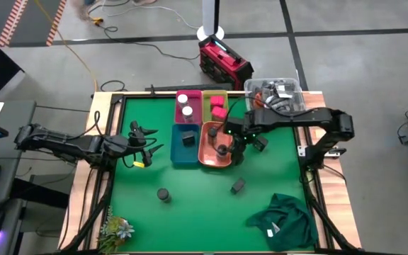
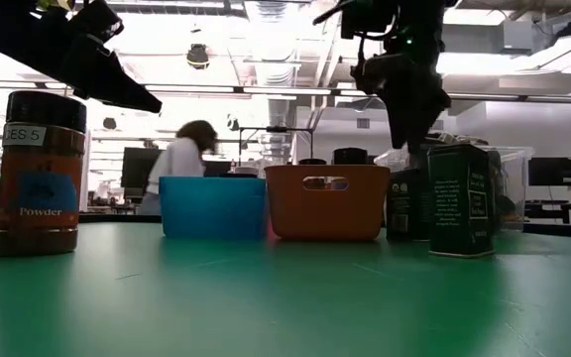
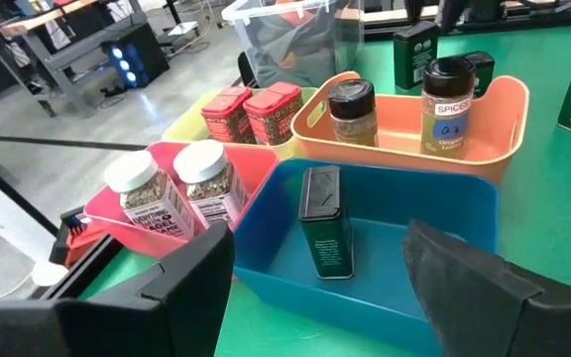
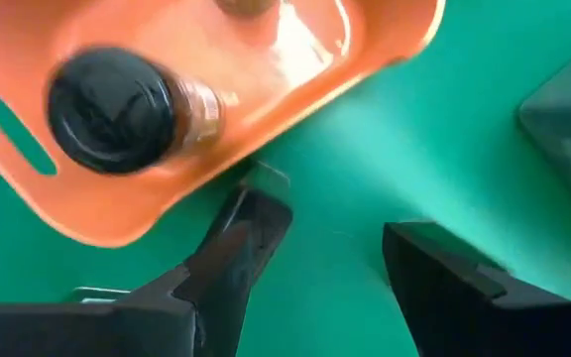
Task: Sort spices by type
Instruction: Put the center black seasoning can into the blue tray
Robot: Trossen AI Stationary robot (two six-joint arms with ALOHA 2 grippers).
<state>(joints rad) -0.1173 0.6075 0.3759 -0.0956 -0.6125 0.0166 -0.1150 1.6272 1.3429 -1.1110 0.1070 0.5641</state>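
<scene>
Four bins stand mid-table. The pink bin (image 3: 117, 213) holds two white-capped jars (image 3: 171, 188), the yellow bin (image 1: 218, 106) red blocks (image 3: 251, 111), the blue bin (image 3: 266, 233) one dark tin (image 3: 325, 218), and the orange bin (image 3: 404, 149) two dark round jars (image 3: 447, 104). A dark round jar (image 1: 163, 194) and a dark tin (image 1: 238, 185) stand loose on the green mat; another tin (image 1: 261, 144) stands right of the orange bin. My right gripper (image 4: 340, 248) hangs open over the mat beside the orange bin's right rim, pointing down, empty. My left gripper (image 3: 315, 297) waits open, left of the blue bin.
A clear box of cables (image 1: 275, 92) sits at the far right corner, a green cloth (image 1: 285, 219) at the near right, a small plant (image 1: 115, 228) at the near left corner. A person (image 2: 181, 159) stands in the room behind. Bare mat lies near the front middle.
</scene>
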